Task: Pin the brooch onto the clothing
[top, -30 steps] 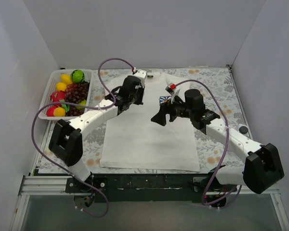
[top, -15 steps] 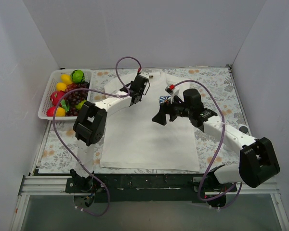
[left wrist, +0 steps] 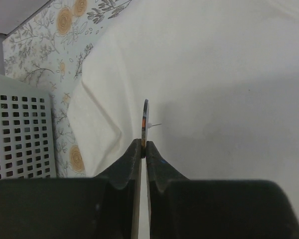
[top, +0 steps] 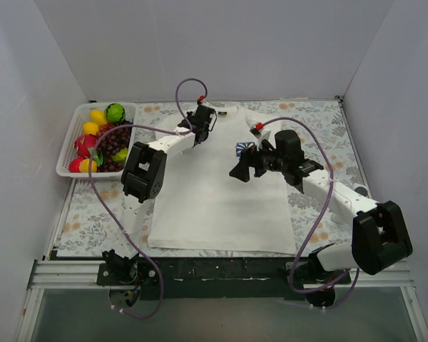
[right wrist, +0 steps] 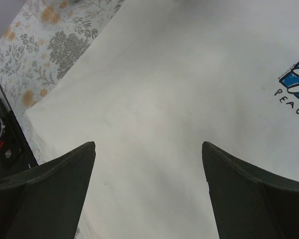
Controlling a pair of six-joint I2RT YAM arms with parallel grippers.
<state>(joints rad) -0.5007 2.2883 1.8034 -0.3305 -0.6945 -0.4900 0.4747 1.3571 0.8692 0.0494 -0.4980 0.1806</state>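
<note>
Fingers of the left gripper [left wrist: 143, 144] are pinched tight on the brooch [left wrist: 145, 117]. In the left wrist view the brooch stands edge-on above their tips, its thin pin poking toward 3 o'clock over the white T-shirt [left wrist: 229, 74]. Whether the pin touches the fabric cannot be told. A fold of the shirt's sleeve lies at 9 o'clock of the fingertips, with the floral cloth [left wrist: 55, 45] at 11 o'clock and the white perforated basket [left wrist: 20, 134] at the 9 o'clock edge. From above, this gripper sits near the collar end of the shirt. The basket of fruit [top: 103, 135] is well apart at its 9 o'clock, and the blue-and-white logo [top: 244, 147] is at its 4 o'clock. The right gripper [right wrist: 148, 147] is spread wide and holds nothing, hanging over bare shirt with the logo at its 2 o'clock. Nothing lies between the brooch and the fabric.
</note>
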